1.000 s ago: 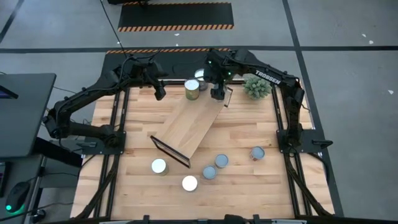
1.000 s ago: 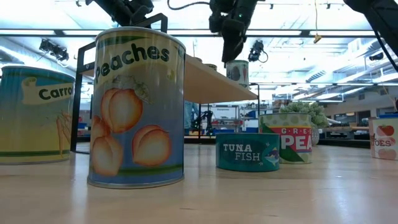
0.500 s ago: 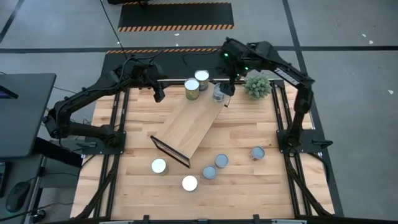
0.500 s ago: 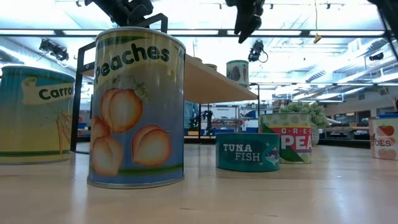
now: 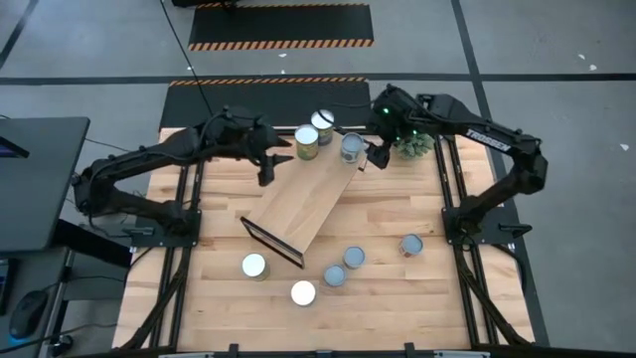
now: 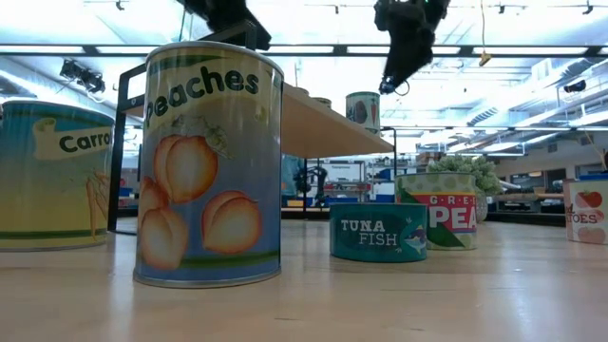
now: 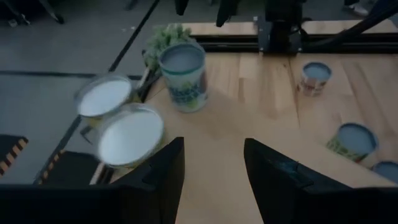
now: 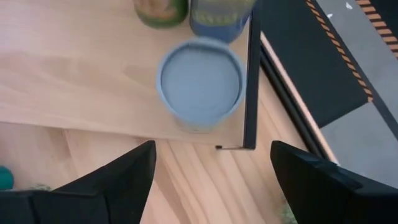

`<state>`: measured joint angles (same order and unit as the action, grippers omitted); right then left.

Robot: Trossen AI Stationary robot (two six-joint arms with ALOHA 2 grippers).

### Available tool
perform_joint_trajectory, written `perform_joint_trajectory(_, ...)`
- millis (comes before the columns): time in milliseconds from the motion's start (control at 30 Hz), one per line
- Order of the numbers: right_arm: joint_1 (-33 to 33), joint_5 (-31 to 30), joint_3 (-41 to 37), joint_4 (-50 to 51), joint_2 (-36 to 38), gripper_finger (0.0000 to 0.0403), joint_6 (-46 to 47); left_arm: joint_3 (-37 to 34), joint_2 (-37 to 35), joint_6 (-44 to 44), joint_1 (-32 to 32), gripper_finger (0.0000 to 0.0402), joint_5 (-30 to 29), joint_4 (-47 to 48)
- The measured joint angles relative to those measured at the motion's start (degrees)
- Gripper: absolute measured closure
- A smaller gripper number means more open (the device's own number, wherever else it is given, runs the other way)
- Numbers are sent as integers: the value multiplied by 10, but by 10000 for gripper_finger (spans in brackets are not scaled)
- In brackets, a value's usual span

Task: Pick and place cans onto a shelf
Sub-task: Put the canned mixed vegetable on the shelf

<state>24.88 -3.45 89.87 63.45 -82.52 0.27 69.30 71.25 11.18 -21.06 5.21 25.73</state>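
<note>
Near edge of the slatted tabletop [image 5: 397, 298]: five cans wait unshelved. In the low view these read as a carrots can [image 6: 52, 176], a peaches can [image 6: 209, 161], a tuna fish tin [image 6: 378, 231], a green peas can [image 6: 437, 211] and, at the right border, a tomatoes can [image 6: 589, 211]. From above, two white-topped cans [image 5: 254, 266] [image 5: 303, 292] lie toward the near left, two blue-grey ones [image 5: 335, 275] [image 5: 353, 258] near the middle, one [image 5: 410, 244] toward the right.

Centre: the shelf [image 5: 303, 204], a light-wood board with black frame ends, set diagonally.

Far end of the shelf: three cans placed, a white-topped pair [image 5: 307, 137] [image 5: 323, 121] and a blue-grey-topped can [image 5: 351, 147] at the corner by the frame.

Above that end: the right gripper [image 5: 379, 154], fingers spread wide and empty, just beside the blue-grey can; the left gripper [image 5: 264, 165], fingers parted around nothing, over the shelf's left edge. A small green plant [image 5: 415, 141] stands at the far right.

Step in hand, as judged: withdrawal from the third can. This calls for lifting clear without nudging it, then reaching to a near-edge can.
</note>
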Motion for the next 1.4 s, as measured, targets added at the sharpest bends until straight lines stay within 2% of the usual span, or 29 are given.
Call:
perform_joint_trajectory(300, 0, 0, -124, -107, 41, 80, 4, 89, 96, -15, 43, 228, -36, -1)
perform_joint_trajectory(667, 19, -28, -216, -231, 71, 80, -34, 197, 220, -3, 50, 228, -63, 8)
perform_joint_trajectory(900, 57, -4, -232, -289, 67, 80, -82, 266, 269, 0, 58, 228, -84, 72)
perform_joint_trajectory(1100, 98, 22, -232, -336, 67, 80, -120, 273, 270, 0, 59, 228, -86, 72)
perform_joint_trajectory(1233, 115, 35, -232, -327, 71, 80, -111, 275, 282, 5, 57, 228, -87, 56)
perform_joint_trajectory(1400, 106, 50, -232, -303, 75, 80, -100, 296, 311, 7, 62, 228, -99, 69)
